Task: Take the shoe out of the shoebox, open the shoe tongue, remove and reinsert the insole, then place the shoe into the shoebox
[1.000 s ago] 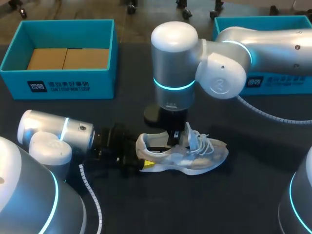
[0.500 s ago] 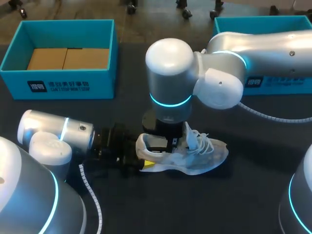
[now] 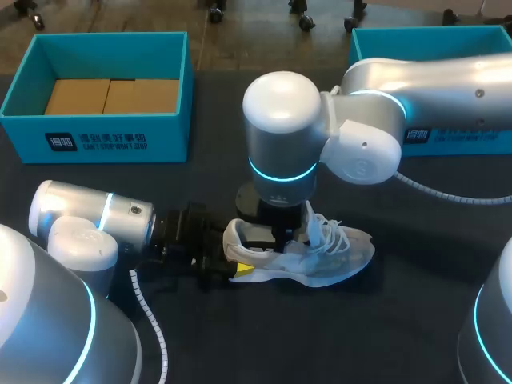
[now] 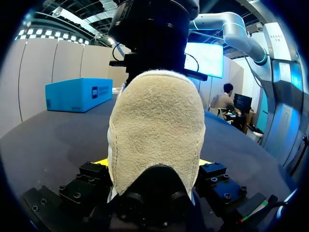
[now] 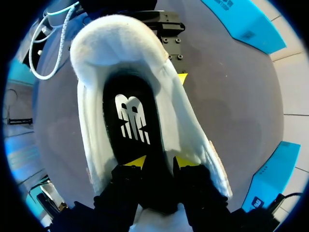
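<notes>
A white mesh shoe [image 3: 324,256] lies upright on the dark table, its toe pointing right and its laces loose. My left gripper [image 3: 226,260] comes in low from the left, with its fingers on both sides of the suede heel [image 4: 157,121]. My right gripper [image 3: 280,234] reaches straight down into the shoe's opening. In the right wrist view its yellow fingertips [image 5: 136,161] stand apart just above the black insole [image 5: 129,116], which lies flat inside the shoe [image 5: 96,43]. The tongue [image 3: 314,224] is pulled up and forward.
A teal shoebox [image 3: 104,142] with a cardboard insert stands at the back left. A second teal box [image 3: 376,36] sits at the back right, partly behind my right arm. Bare table lies in front of the shoe.
My right gripper's fingers have spread apart inside the shoe, and that arm has shifted slightly left and lower. The shoe and my left arm have stayed put.
</notes>
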You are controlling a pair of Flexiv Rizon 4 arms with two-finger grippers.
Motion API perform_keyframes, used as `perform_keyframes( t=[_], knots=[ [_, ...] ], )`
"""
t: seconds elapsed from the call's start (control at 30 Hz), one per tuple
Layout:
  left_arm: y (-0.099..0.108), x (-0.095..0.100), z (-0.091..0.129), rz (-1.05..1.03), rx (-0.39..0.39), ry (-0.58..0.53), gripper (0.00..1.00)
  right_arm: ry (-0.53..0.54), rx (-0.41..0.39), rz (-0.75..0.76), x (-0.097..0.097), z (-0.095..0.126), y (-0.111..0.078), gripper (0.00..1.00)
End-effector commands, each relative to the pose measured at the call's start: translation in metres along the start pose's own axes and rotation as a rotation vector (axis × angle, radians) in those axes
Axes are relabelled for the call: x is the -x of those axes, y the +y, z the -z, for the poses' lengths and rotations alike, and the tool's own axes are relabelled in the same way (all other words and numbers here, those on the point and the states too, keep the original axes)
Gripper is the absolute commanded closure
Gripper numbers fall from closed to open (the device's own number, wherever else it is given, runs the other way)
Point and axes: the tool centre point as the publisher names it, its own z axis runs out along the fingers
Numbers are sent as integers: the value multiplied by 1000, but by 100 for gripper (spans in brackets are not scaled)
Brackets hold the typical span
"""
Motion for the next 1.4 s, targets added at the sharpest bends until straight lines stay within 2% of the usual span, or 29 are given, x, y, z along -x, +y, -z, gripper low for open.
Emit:
perform_keyframes(
  t=[0.03, 0.3, 0.4, 0.47, 0.6, 0.87, 1.07, 1.23, 1.4],
  knots=[
    [0, 1, 0, 0, 4, 0, 100, 35, 19, 5, 4, -20, 4, 65],
    [0, 1, 0, 0, 4, 0, 100, 120, 22, 9, -9, -43, 7, 74],
    [0, 1, 0, 0, 4, 0, 100, 151, 11, -5, -21, -50, 8, 83],
    [0, 1, 0, 0, 4, 0, 100, 167, 12, -19, -30, -53, 7, 100],
    [0, 1, 0, 0, 4, 0, 100, 187, 7, -47, -41, -53, 2, 100],
    [0, 1, 0, 0, 4, 0, 100, 173, 78, -136, -40, -17, -21, 100],
    [0, 1, 0, 0, 4, 0, 100, 166, 81, -133, -33, 15, -30, 100],
    [0, 1, 0, 0, 4, 0, 100, 147, 103, -132, -26, 26, -38, 100],
    [0, 1, 0, 0, 4, 0, 100, 142, 110, -111, -21, 34, -39, 100]
  ],
)
